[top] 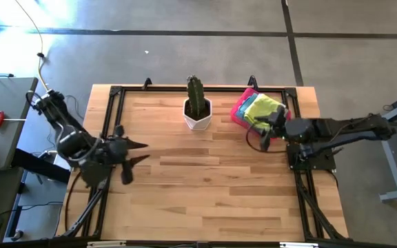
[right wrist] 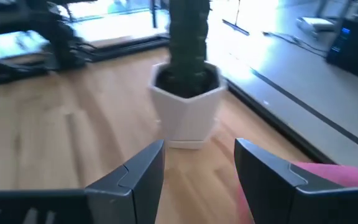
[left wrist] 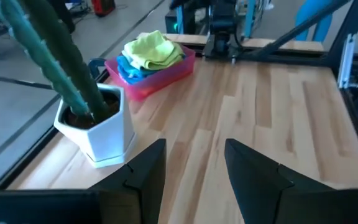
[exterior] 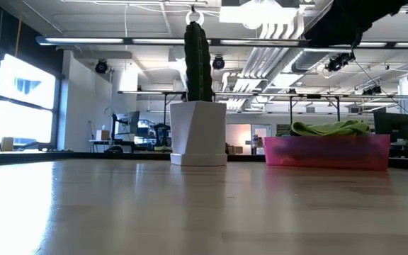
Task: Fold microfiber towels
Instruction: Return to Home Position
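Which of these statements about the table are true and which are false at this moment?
1. The towels lie piled in the pink tray. True.
2. A towel lies spread on the table. False: no towel shows on the wood outside the tray.
3. The left gripper holds a towel. False: its fingers are apart and empty.
4. The cactus pot stands upright beside the tray. True.
5. The right gripper is shut. False: its fingers are apart, holding nothing, close to the tray.

Potted cactus (top: 197, 103) beside pink tray (exterior: 328, 151)
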`<state>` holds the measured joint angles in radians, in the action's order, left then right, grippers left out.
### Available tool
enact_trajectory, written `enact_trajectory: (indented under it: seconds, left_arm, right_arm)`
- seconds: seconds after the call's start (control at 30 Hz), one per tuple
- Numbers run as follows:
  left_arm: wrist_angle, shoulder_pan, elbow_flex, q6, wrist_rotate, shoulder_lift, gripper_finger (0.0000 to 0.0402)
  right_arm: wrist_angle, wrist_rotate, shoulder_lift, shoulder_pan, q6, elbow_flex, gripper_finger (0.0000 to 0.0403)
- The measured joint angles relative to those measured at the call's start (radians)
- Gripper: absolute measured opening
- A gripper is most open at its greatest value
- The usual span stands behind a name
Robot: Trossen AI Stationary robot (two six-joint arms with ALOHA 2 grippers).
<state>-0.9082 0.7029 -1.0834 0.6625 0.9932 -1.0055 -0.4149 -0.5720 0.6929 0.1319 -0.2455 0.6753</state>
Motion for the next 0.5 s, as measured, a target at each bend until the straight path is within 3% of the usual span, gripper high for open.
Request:
enact_trajectory:
  seconds: [0.2,0.5]
  left_arm:
    - [-0.004,0.085,0.095,0.11,0.087,0.087,0.0156]
    - [-0.01,0.09,0.157,0.167,0.117,0.092,0.0156]
  right_arm:
    - [0.269,0.0,-0.029,0.093,0.003,-0.198,0.0188]
    - [0.571,-0.008,-0.043,0.173,0.039,-0.402,0.0188]
